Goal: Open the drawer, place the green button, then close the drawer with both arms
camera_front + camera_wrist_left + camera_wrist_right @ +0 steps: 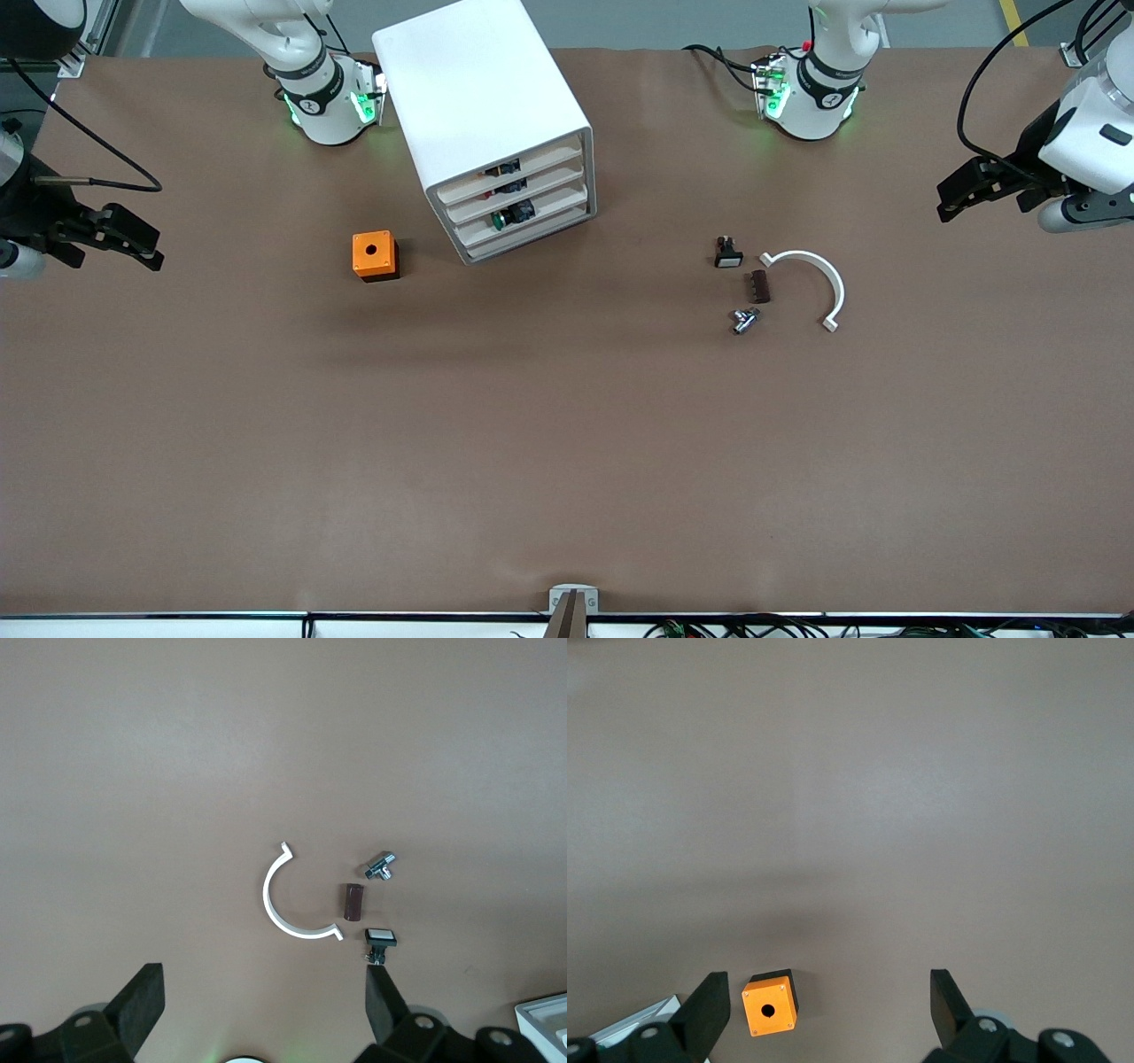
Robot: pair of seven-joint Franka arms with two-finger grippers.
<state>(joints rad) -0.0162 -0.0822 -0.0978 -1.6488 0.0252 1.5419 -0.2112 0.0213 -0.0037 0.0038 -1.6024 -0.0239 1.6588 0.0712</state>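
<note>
button (pixel 499 219) in drawer (pixel 523 217) | cabinet (pixel 493 124) drawers shut

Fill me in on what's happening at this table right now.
Nothing is being handled yet. Both arms wait with fingers open and empty: the left gripper hangs at its end of the table, the right gripper at the other. The white cabinet has all its drawers pushed in, and the green button shows inside the third drawer counting down. An orange cube sits beside the cabinet. Toward the left arm's end lie a white-capped switch, a white curved clip, a brown block and a metal fitting.
</note>
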